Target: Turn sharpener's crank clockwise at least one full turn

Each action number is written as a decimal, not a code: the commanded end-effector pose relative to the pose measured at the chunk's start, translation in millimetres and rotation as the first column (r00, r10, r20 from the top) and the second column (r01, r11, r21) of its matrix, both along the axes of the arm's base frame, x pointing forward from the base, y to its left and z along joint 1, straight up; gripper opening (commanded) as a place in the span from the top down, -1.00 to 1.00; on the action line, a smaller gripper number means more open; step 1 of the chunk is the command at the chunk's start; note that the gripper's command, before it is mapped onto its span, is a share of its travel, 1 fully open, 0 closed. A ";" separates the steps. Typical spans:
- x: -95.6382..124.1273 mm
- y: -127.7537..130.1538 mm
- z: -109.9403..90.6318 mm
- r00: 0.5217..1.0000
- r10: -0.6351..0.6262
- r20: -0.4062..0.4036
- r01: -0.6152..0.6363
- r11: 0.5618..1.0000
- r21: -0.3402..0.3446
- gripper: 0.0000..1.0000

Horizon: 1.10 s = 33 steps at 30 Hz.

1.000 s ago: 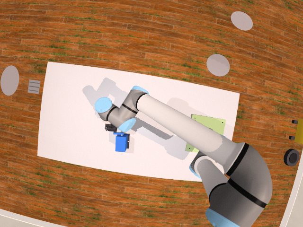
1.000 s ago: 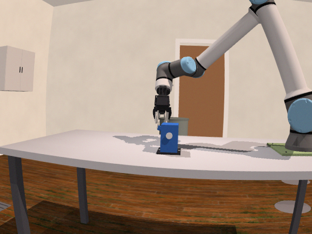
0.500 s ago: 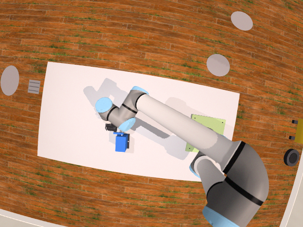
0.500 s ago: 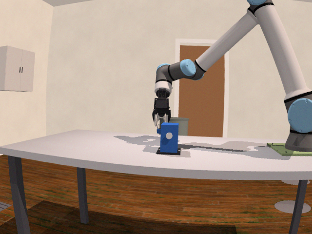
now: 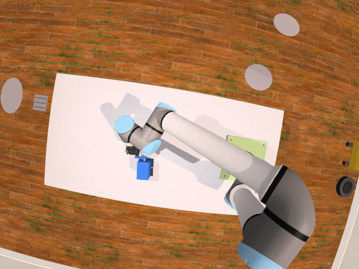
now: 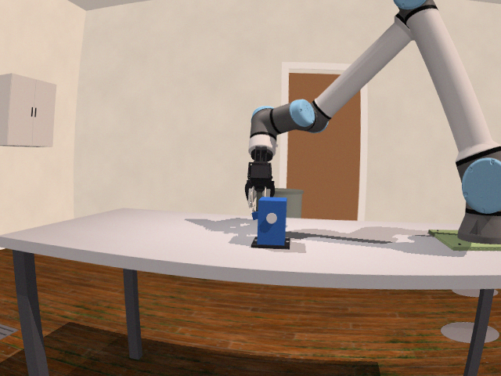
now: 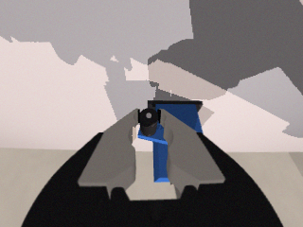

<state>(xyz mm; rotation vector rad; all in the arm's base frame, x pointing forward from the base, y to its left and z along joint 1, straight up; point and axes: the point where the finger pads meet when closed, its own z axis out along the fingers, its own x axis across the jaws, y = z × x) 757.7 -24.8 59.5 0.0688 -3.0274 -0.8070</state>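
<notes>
The blue sharpener (image 6: 271,222) stands on its black foot toward the near side of the white bench (image 6: 121,238). Just behind it the pincer (image 7: 149,124) points down, its grey fingers pinched narrow on the crank's black knob (image 7: 148,119).

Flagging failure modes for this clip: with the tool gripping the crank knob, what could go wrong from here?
1. The tool pinches the small black knob only at its fingertips, so it may slip out mid-turn.
2. The fingers flank the blue crank arm closely and could jam against it.
3. The sharpener could shift on the table under side load.
</notes>
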 end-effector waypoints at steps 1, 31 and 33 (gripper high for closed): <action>-0.7 -0.3 -3.5 1.000 0.000 0.001 0.000 1.000 -0.001 0.83; -17.9 -1.1 -28.2 1.000 0.000 0.001 0.000 1.000 -0.001 0.83; -19.6 -1.2 -29.5 1.000 0.000 0.001 0.000 1.000 -0.001 0.83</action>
